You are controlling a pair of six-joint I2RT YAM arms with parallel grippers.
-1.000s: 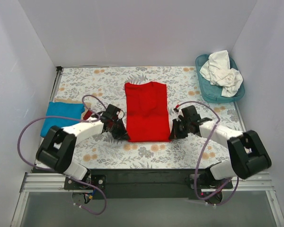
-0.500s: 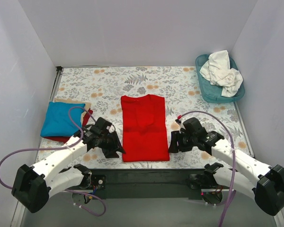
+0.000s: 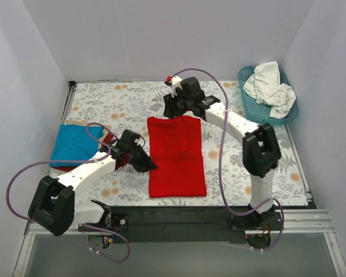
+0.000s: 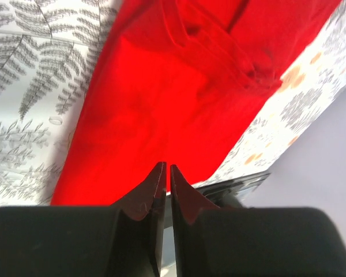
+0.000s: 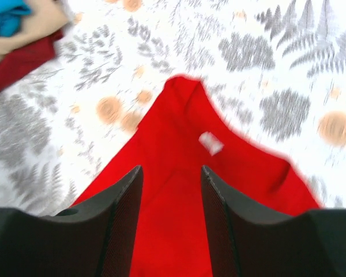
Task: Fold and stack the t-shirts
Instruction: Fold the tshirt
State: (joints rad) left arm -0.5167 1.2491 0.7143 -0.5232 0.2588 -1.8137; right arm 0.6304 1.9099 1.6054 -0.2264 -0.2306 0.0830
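On the floral-clothed bench [image 3: 115, 104], a folded turquoise cloth t-shirt [image 3: 75, 144] lies far left. Beside it the left hand [image 3: 145, 163], clenched on nothing, sits at the left long edge of the bright red folded t-shirt [image 3: 177, 156], whose long axis runs near to far. Released, the right hand [image 3: 173, 111] hovers over its far collar end, probably the nearer hand for folding it back. White t-shirts [image 3: 271, 86] fill a teal plastic basket [image 3: 246, 109] far right.

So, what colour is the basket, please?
The basket is teal, clearest in the top external view.
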